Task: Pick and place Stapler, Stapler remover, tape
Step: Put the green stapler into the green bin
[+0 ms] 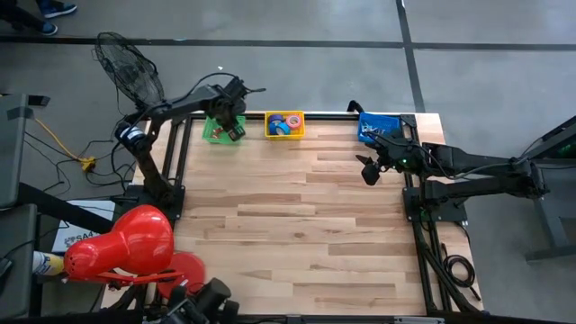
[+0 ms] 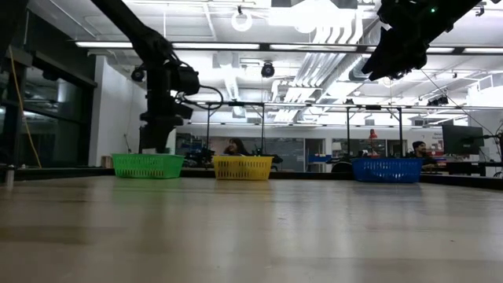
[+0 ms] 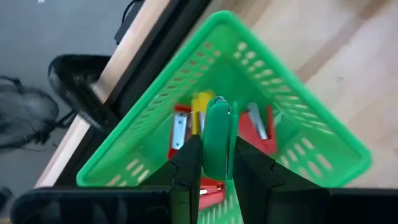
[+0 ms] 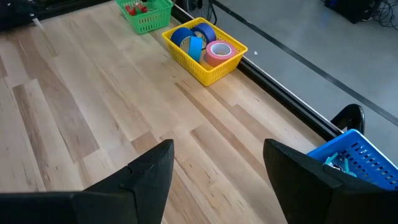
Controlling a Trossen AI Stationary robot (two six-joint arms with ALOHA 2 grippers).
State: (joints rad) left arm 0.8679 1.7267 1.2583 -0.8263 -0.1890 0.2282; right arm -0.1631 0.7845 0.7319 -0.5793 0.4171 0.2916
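Observation:
My left gripper (image 3: 217, 165) hangs over the green basket (image 3: 298, 106) at the table's far left and is shut on a green stapler remover (image 3: 217, 134). Red and yellow stapler removers (image 3: 183, 127) lie on the basket's floor below it. Rolls of tape (image 4: 205, 43), blue and pink, sit in the yellow basket (image 1: 284, 124). My right gripper (image 4: 217, 180) stands open above the table near the blue basket (image 1: 378, 126), with nothing between its fingers. The stapler does not show plainly; the blue basket's contents are too small to tell. My left gripper pinches the green stapler remover's two flat sides (image 3: 214, 158) between its two fingers. The fingers come from above, pointing steeply down. The remover stands on edge in the hold, its far end with a metal part (image 3: 219, 102) past the fingertips, clear of the basket's floor.
The three baskets stand in a row along the table's far edge: green (image 2: 148, 165), yellow (image 2: 242, 167), blue (image 2: 387, 169). Bare wooden tabletop (image 1: 297, 225) stretches from them toward the near edge. A red object (image 1: 121, 243) sits at the table's left near corner.

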